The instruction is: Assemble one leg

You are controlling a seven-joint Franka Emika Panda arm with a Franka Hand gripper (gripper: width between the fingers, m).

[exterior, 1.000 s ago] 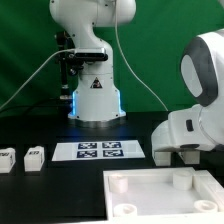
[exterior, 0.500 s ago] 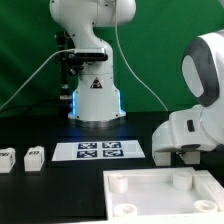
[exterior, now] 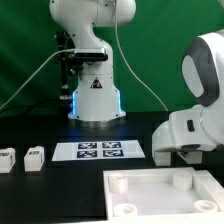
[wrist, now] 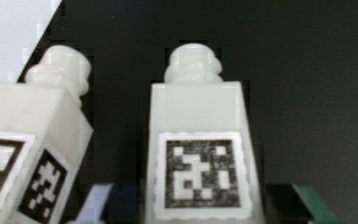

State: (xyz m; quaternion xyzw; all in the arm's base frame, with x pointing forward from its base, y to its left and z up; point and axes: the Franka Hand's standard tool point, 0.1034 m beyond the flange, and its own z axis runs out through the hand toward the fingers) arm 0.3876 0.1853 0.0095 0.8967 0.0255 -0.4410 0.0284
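Early days imo, basically nothing assembled yet. Plate [exterior: 155, 196] flat on the table [exterior: 55, 195], near side, toward the exterior view's right. All visible sockets bare, no leg screwed in anywhere. Left to do afaict: lift, carry over to a socket, stand up, twist in. So pretty much the whole job.

Wrist cam: leg [wrist: 202, 140] right under the gripper [wrist: 208, 205], seemingly lying down, tag face toward the cam, narrow tip pointing away from the fingers [wrist: 108, 200]. One finger on each side of the leg's butt end, both closed in on it, so leg clamped. Pinched by the look of it, prob just needs a lift. Second leg [wrist: 34, 130] just beside the first, roughly parallel, thin gap between. Close enough to get nudged by a finger, worth watching.

Exterior view: arm [exterior: 195, 100] looming on the exterior view's right, gripper itself not made out there. Also an edge leg [exterior: 5, 160] and its neighbour [exterior: 35, 157] on the exterior view's left, well apart from the arm, marker board [exterior: 100, 150] just right of them. Can't tell whether those 2 match the pair in the wrist cam.
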